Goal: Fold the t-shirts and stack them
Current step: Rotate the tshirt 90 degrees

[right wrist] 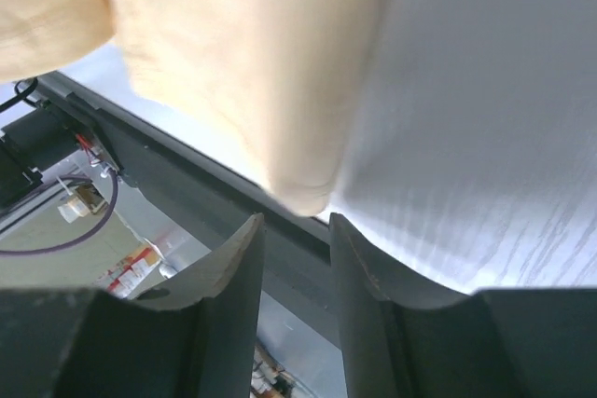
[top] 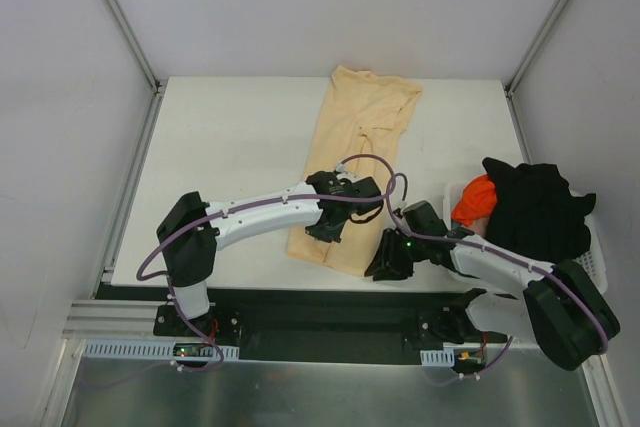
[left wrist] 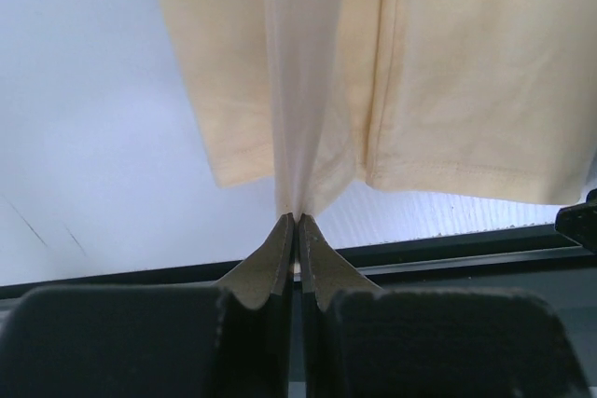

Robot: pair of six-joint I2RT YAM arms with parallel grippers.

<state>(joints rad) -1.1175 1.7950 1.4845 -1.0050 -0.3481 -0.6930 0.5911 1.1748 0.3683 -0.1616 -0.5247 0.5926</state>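
With the left jaws pinching a fold of the large pale peach-yellow cloth t-shirt [top: 360,137] and the right jaws spread empty beside its corner, lifting now risks a lopsided drag.

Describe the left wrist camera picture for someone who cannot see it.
The left pincer, shut, pinches a taut fold of the pale peach-yellow t-shirt, which spreads across the white table beyond. A dark rail runs along the table's edge.
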